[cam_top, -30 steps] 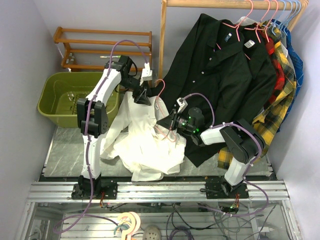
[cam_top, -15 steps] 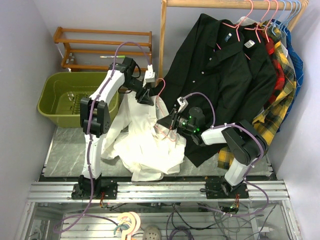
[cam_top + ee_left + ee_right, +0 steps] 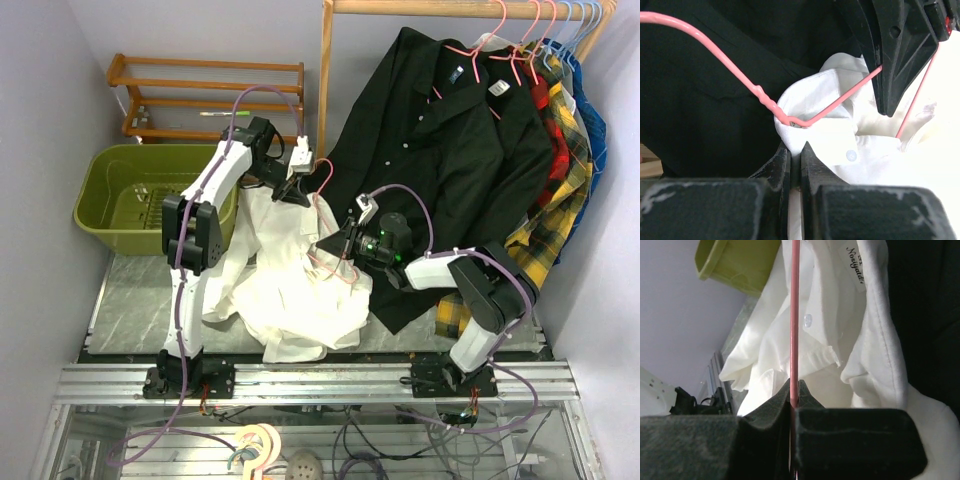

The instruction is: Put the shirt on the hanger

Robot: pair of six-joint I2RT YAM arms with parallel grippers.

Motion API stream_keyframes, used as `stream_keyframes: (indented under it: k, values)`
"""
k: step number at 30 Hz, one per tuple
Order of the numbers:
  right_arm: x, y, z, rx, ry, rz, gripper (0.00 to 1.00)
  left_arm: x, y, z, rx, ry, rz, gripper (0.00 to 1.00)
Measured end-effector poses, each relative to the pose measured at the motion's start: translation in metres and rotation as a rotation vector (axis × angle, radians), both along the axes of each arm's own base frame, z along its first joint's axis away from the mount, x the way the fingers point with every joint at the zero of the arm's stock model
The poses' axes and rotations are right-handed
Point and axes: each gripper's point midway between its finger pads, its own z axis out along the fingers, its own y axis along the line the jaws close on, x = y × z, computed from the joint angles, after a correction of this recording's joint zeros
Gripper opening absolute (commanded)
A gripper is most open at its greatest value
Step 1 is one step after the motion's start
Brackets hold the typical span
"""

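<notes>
The white shirt (image 3: 290,295) lies crumpled on the table between the arms, its top edge raised. My left gripper (image 3: 297,192) is shut on a fold of the shirt's collar edge (image 3: 812,107), pinched between the jaws (image 3: 795,146). The pink wire hanger (image 3: 725,56) bends into that same fold, one shoulder tucked inside the fabric. My right gripper (image 3: 332,244) is shut on the hanger's wire (image 3: 794,315), which runs straight up from its jaws (image 3: 794,383) in front of the shirt (image 3: 835,340). The right gripper's black fingers (image 3: 895,60) show in the left wrist view.
A black shirt (image 3: 440,150) hangs from the wooden rail (image 3: 450,8) right behind the work, with plaid shirts (image 3: 560,170) beside it. A green bin (image 3: 130,195) sits at the left and a wooden rack (image 3: 200,85) behind it. The rail's post (image 3: 325,80) stands close to the left gripper.
My left gripper has gone from open to shut on the shirt's collar edge and has shifted slightly right. The right gripper still holds the hanger, almost unmoved.
</notes>
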Motion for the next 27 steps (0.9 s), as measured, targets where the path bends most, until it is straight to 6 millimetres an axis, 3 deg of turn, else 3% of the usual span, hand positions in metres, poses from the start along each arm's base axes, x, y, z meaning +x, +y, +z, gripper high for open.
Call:
stream_keyframes:
  k: [1, 4, 5, 8, 12, 15, 18, 19, 21, 27]
  values:
    - [-0.001, 0.0, 0.003, 0.002, 0.001, 0.002, 0.22, -0.002, 0.001, 0.002, 0.0, -0.001, -0.005, 0.07]
    - [-0.009, -0.001, 0.02, 0.01, -0.007, 0.018, 0.82, -0.012, 0.002, 0.016, -0.001, -0.009, -0.013, 0.07]
    - [-0.01, -0.002, 0.03, 0.012, -0.026, 0.014, 0.97, -0.015, 0.002, 0.021, -0.002, -0.014, -0.015, 0.07]
    - [-0.008, -0.016, 0.085, 0.012, -0.163, -0.042, 1.0, -0.034, 0.006, 0.044, 0.003, -0.007, -0.008, 0.07]
    - [-0.012, -0.055, 0.179, 0.075, -0.365, -0.152, 1.0, -0.054, 0.011, 0.084, -0.015, -0.054, 0.014, 0.07]
    - [-0.013, -0.099, 0.215, 0.093, -0.433, -0.265, 1.0, -0.064, 0.012, 0.116, -0.045, -0.102, 0.037, 0.07]
    - [-0.026, -0.132, 0.221, 0.085, -0.444, -0.348, 1.0, -0.068, 0.012, 0.142, -0.072, -0.12, 0.095, 0.07]
    - [-0.05, -0.142, 0.212, 0.08, -0.426, -0.35, 1.0, -0.066, 0.012, 0.159, -0.084, -0.132, 0.18, 0.07]
    - [-0.06, -0.143, 0.214, 0.101, -0.422, -0.347, 1.0, -0.063, 0.012, 0.165, -0.085, -0.134, 0.218, 0.07]
    - [-0.099, -0.151, 0.17, 0.21, -0.225, -0.36, 0.9, -0.036, 0.01, 0.199, -0.138, -0.14, 0.437, 0.07]
